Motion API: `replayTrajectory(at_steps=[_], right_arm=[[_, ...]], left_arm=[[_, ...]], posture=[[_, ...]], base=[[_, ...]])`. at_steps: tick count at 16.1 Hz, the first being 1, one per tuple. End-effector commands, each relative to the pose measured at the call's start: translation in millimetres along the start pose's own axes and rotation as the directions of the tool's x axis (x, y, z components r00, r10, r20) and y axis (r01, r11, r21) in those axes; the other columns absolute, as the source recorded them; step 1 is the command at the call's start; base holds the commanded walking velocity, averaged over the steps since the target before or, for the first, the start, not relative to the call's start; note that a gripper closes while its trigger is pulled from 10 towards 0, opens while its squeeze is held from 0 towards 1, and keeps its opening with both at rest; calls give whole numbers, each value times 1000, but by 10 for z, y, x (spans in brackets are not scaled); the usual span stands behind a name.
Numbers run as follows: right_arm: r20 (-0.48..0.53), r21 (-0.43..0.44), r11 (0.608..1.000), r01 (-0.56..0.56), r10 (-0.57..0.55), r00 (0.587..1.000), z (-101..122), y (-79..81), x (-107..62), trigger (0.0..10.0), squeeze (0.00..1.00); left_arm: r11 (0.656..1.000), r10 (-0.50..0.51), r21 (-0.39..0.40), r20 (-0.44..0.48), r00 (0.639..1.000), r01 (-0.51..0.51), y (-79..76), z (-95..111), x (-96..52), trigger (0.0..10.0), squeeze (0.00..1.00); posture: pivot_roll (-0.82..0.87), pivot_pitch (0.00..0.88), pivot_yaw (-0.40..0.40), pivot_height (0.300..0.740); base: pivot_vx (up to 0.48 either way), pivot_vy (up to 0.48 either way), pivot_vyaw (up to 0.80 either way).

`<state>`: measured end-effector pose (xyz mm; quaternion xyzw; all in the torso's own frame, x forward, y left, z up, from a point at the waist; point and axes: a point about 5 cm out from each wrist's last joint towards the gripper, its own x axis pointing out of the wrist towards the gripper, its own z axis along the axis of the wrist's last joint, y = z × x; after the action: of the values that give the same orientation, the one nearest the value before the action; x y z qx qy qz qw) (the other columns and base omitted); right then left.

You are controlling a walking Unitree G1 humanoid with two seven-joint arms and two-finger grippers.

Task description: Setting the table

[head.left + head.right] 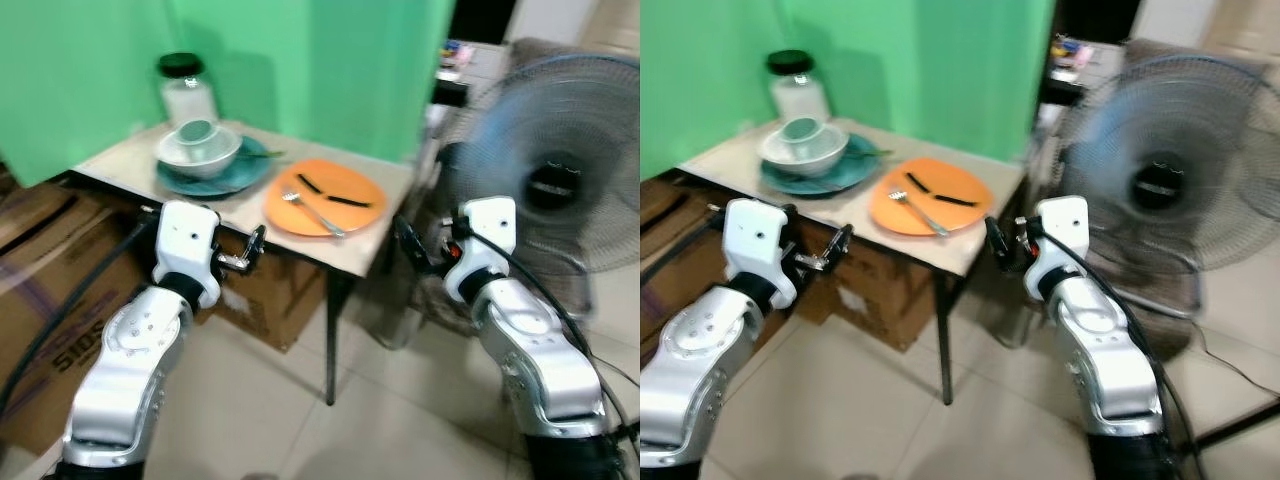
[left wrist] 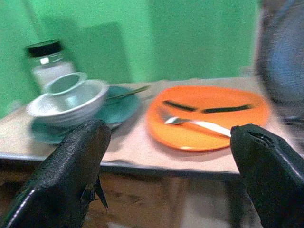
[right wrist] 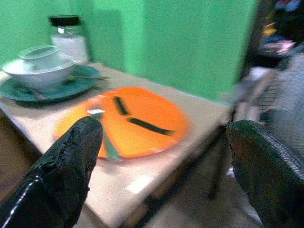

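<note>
One small counter (image 1: 380,250) stands against a green wall (image 1: 330,70), and on it sit two plates. The orange plate (image 1: 325,197) lies nearer the fan side and carries one silver fork (image 1: 312,211) and two dark chopsticks (image 1: 335,192) laid end to end. Just beside it is one teal plate (image 1: 215,173) with one white bowl (image 1: 199,152) resting on it, and one small pale cup (image 1: 196,131) sits inside that bowl. A thin utensil handle (image 2: 127,92) juts from the teal plate toward the orange one. Behind the bowl stands one glass jar (image 1: 187,87) with a black lid.

The left gripper (image 1: 248,252) hangs in front of the counter, higher than its top, its two black fingers (image 2: 71,175) spread wide and grasping nothing. The right gripper (image 1: 420,250) is off the counter's corner, between the counter and one large standing fan (image 1: 560,160); its fingers (image 3: 61,175) are likewise spread apart and empty.

Under and beside the counter are cardboard boxes (image 1: 60,300); the one on the robot's left shows the printed characters "510S", the rest being cut off. The floor (image 1: 350,430) is pale tile.
</note>
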<state>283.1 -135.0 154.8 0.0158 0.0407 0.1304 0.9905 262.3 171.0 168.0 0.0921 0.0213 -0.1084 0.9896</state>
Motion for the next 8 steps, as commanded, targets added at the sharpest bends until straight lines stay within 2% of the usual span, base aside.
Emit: replayTrajectory(at_steps=[1, 2, 6, 8], right_arm=[[23, -30, 1000, -3, 4, 1000, 31, -21, 10, 10000, 0], [7, -24, 999, -26, 26, 1000, 12, -9, 10, 10000, 0], [3, -3, 998, -69, 69, 998, -2, 49, 12, 10000, 0], [-1, 59, 997, -43, 43, 999, -30, 37, 33, 10000, 0]], left_arm=[[1000, -4, 1, 9, 1000, 4, 4, 18, 1, 10000, 0], [1000, -7, 3, 9, 1000, 7, -1, 19, -6, 10000, 0], [1000, -17, 13, 11, 1000, 16, -3, 20, -16, 10000, 0], [1000, -22, 17, 10, 1000, 22, -16, 9, -33, 10000, 0]], posture=[[189, 0, -3, 740], [192, 0, -2, 740], [197, 0, -8, 740], [201, 0, -15, 740]], base=[[341, 0, 0], [341, 0, 0], [343, 0, 800], [343, 0, 0]])
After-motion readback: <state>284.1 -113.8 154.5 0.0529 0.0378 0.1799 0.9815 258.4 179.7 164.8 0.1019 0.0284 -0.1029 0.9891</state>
